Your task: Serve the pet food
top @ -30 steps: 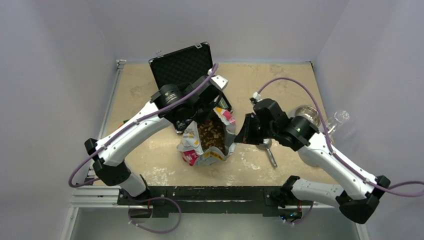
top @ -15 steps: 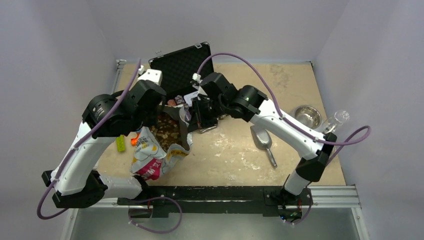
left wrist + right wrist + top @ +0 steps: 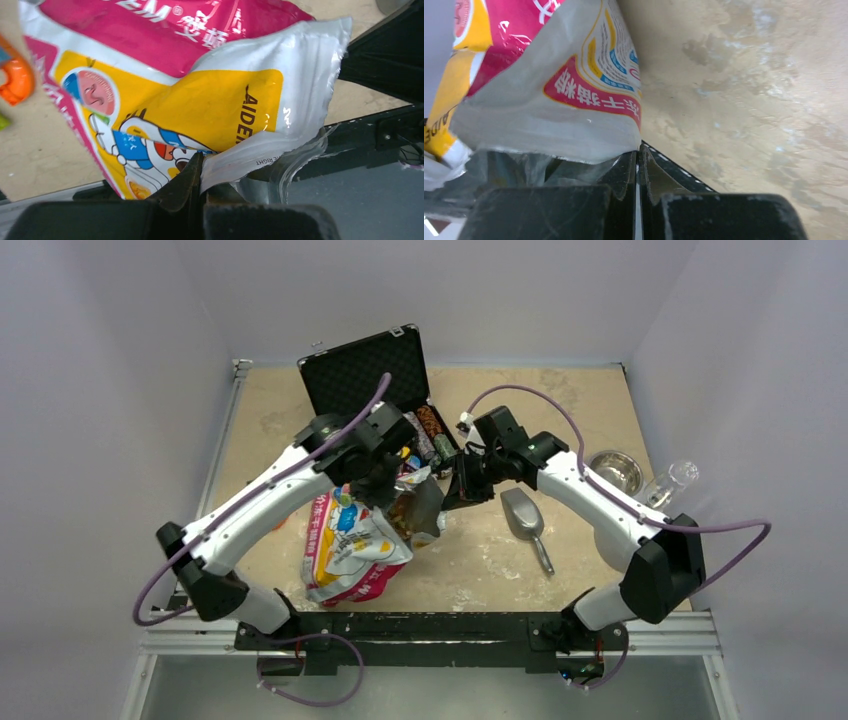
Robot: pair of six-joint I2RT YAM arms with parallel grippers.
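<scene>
The left gripper (image 3: 200,172) pinches the bag (image 3: 200,95) by its torn clear edge at 6 o'clock. The bag's pink and yellow face fills the middle, with a cartoon figure toward 7. An orange piece (image 3: 17,82) lies on the table (image 3: 45,150) at 9.

Lab test cell, blank-walled table (image 3: 580,410)

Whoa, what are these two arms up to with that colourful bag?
Both arms are holding the pet food bag by its open top. The left gripper pinches one edge and the right gripper pinches the opposite edge, so brown kibble shows in the mouth. The metal scoop lies untouched on the table, and the steel bowl at the right looks empty, so nothing has been served yet.
</scene>
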